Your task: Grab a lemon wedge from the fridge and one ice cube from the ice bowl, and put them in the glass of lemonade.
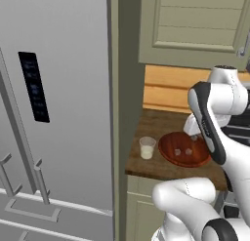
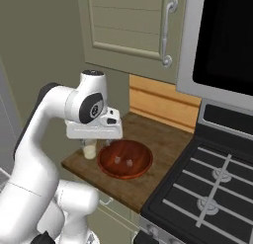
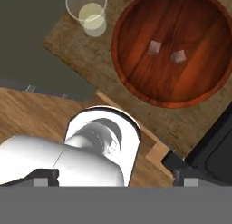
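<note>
Reddish-brown ice bowl [image 3: 173,48] is off to one side of the empty, wide-open gripper [image 2: 94,141], so a cube can't be picked yet.

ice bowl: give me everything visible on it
The wide, shallow, round reddish-brown ice bowl looks like polished wood with visible grain and a thick rim. It sits upright on the dark wooden countertop, between the small clear glass of pale lemonade and the black stove, close to the glass but apart from it. Inside lie two small translucent ice cubes, separate from each other near the middle. The open gripper hangs higher, off to one side; nothing touches the bowl but the counter.
</note>
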